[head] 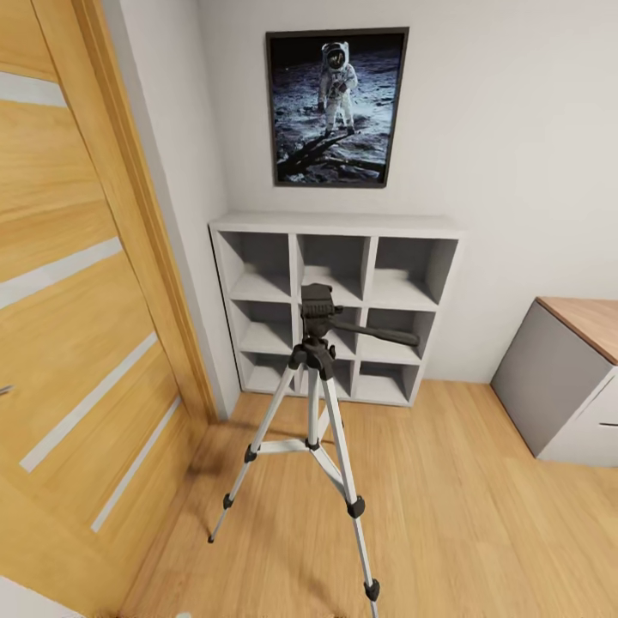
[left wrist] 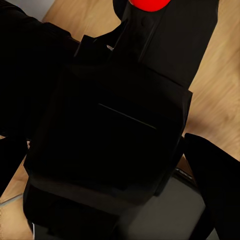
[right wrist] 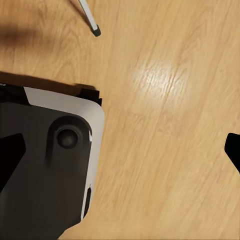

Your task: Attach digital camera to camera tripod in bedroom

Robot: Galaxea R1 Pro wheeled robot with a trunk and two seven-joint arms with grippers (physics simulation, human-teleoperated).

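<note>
The small black digital camera (left wrist: 107,145) with its red button, rigid and light, sits gripped by its body in the left claw (left wrist: 100,150), before the silver-legged camera tripod (head: 316,403).

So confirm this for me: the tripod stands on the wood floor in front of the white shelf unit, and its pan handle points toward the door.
Wrong on the handle. In the head view the camera tripod stands on the wood floor before the white shelf unit, but its pan handle points away from the door, toward the desk.
</note>
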